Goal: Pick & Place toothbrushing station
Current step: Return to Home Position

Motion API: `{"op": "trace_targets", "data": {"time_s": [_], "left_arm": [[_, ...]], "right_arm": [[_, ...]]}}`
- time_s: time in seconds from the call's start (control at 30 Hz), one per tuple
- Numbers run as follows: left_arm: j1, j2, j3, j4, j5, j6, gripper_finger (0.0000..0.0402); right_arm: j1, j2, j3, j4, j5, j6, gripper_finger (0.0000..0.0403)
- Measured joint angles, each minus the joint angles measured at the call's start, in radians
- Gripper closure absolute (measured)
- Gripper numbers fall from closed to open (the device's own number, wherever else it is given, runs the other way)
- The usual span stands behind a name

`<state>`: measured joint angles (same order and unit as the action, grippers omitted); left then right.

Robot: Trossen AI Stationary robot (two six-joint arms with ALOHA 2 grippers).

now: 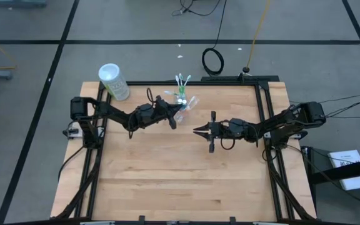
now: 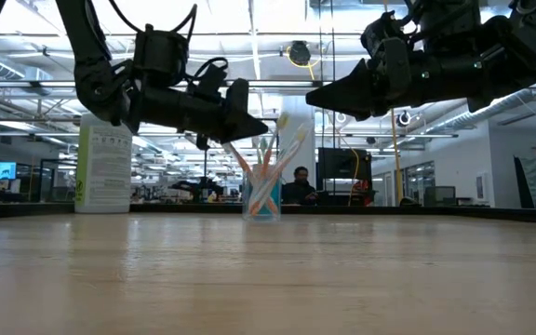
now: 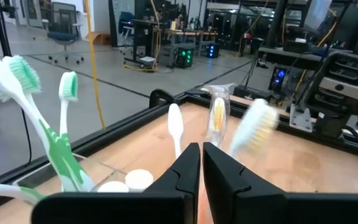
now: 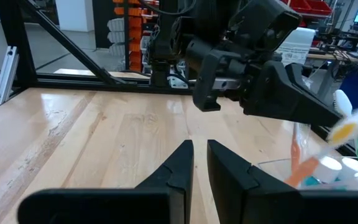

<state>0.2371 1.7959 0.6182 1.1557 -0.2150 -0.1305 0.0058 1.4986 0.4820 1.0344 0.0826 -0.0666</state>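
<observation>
A small clear cup (image 2: 261, 200) stands on the table near its far edge and holds several white toothbrushes (image 1: 181, 82) with green or orange accents, heads up. My left gripper (image 1: 175, 117) hovers just above and beside the cup, fingers shut to a narrow slit (image 3: 199, 155). An orange-accented brush head (image 3: 253, 124) shows blurred just past its fingertips; its orange handle (image 4: 297, 152) runs down into the cup. My right gripper (image 1: 197, 130) is slightly open and empty above the table's middle, pointing toward the cup. Two white-capped tubes show in the cup. My left gripper's fingers stand close over the cup, among the brush heads. A strip of orange (image 3: 199, 200) shows in the slit between them. I cannot tell whether the fingers touch a toothbrush or the cup.
A white cylindrical canister with green print (image 1: 114, 82) stands at the table's far left corner, behind my left arm. A black frame (image 1: 261, 112) runs around the wooden tabletop. The near half of the table (image 1: 180, 181) lies bare. A person sits far off in the room (image 2: 298, 186).
</observation>
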Motion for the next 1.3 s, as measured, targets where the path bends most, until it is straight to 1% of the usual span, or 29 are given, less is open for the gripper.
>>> {"op": "trace_targets", "data": {"time_s": [0.27, 0.43, 0.5, 0.63, 0.73, 0.83, 1.03, 1.17, 1.23, 1.3], "left_arm": [[0.000, -0.002, 0.000, 0.000, 0.000, -0.005, 0.0376], [-0.001, -0.015, 0.000, 0.004, 0.000, -0.086, 0.0376], [-0.001, -0.037, 0.000, 0.004, 0.022, -0.111, 0.0376], [-0.003, -0.127, 0.000, -0.069, 0.093, -0.117, 0.0376], [-0.004, -0.231, 0.000, -0.199, 0.153, -0.120, 0.0376], [-0.010, -0.357, 0.000, -0.384, 0.181, -0.120, 0.0376], [-0.025, -0.649, 0.000, -0.832, 0.185, -0.118, 0.0376], [-0.039, -0.842, 0.000, -1.145, 0.193, -0.071, 0.0376], [-0.062, -0.931, -0.001, -1.249, 0.164, -0.039, 0.0376], [-0.093, -1.013, -0.023, -1.301, 0.127, 0.001, 0.0376]], "right_arm": [[0.000, 0.000, 0.000, -0.001, 0.000, -0.001, 0.0362], [0.000, 0.000, 0.000, -0.001, 0.000, -0.001, 0.0362], [0.000, 0.000, 0.000, -0.002, 0.000, -0.001, 0.0362], [0.000, 0.000, 0.000, -0.013, 0.000, -0.001, 0.0362], [0.000, 0.000, 0.000, -0.018, 0.000, -0.001, 0.0362], [0.000, 0.000, 0.000, -0.017, 0.000, -0.001, 0.0362], [0.000, 0.000, 0.000, -0.017, 0.000, 0.002, 0.0362], [0.000, -0.016, 0.000, -0.037, 0.000, 0.002, 0.0362], [0.000, -0.045, 0.000, -0.074, 0.000, 0.003, 0.0362], [0.000, -0.096, 0.000, -0.131, -0.001, 0.018, 0.0362]]}}
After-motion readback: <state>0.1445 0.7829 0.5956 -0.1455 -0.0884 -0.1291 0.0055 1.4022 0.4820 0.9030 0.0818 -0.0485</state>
